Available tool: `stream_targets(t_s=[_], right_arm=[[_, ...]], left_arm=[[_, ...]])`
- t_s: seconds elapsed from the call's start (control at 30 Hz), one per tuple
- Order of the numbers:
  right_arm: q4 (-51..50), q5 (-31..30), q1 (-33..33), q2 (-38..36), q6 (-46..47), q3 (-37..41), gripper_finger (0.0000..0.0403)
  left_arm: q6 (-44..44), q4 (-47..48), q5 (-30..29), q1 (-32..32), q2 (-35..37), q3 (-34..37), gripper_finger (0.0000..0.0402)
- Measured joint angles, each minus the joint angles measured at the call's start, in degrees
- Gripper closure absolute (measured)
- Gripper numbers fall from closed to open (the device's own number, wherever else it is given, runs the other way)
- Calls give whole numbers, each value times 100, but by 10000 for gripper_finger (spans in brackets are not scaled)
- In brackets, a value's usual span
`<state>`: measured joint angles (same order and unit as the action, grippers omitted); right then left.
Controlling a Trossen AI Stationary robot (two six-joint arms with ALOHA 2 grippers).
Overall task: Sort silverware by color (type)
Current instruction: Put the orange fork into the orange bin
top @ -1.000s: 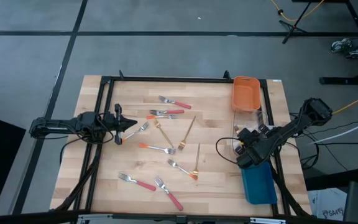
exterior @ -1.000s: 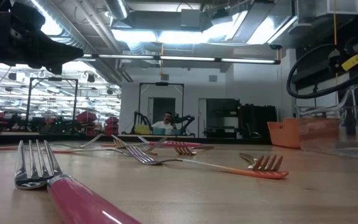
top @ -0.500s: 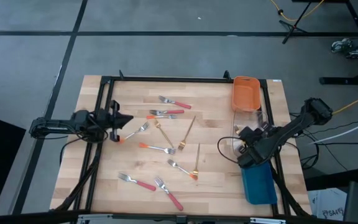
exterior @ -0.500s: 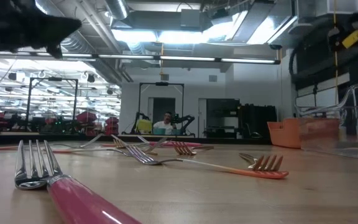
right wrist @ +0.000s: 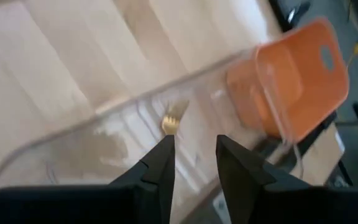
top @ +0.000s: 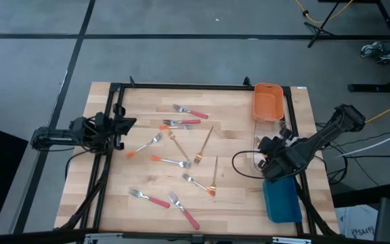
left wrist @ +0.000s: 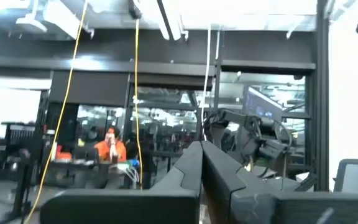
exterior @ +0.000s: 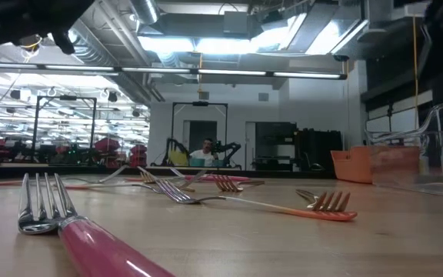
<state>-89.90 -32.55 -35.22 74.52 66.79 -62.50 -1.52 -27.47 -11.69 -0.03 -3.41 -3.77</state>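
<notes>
On top of the wooden counter [top: 147, 173] lie many small forks, spread over its middle. Along the counter's right side stand three bins in a row: an orange bin [top: 267, 102] at the far end, a clear bin [top: 266, 144] in the middle, and a blue bin [top: 281, 200] at the near end.

The right arm reaches in from the right edge, and the right hand [top: 271, 163] hangs over the clear bin, close to where the blue bin starts. Its two dark fingers [right wrist: 161, 163] stand a little apart with nothing between them. Past them, inside the clear bin, lies a gold fork [right wrist: 170, 123].

The left arm sits at the left edge of the counter, and the left hand [top: 124, 125] points toward the forks, with its fingers [left wrist: 194, 165] pressed shut on nothing.

Two forks with pink handles [top: 184, 211] lie near the front edge. Two more pink ones [top: 190, 112] lie near the back. A fork with an orange handle [top: 143, 145] lies near the left hand, and another [top: 169, 160] lies in the middle. Thin gold forks [top: 204, 146] lie in the middle too.
</notes>
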Motion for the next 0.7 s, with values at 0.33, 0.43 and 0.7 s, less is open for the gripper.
stream_targets(t_s=[0.33, 0.43, 0.7], right_arm=[[199, -1530, 0, -178, -281, -408, 294], [334, -1548, 0, -176, -435, -435, 294], [1169, -1330, 0, -174, -1099, -435, 294]], left_arm=[[-118, 347, -483, 0, -1963, -1273, 401], [-329, 1090, -705, 2, -2607, -1909, 401], [-592, 4221, -752, 1, -4019, -3533, 401]])
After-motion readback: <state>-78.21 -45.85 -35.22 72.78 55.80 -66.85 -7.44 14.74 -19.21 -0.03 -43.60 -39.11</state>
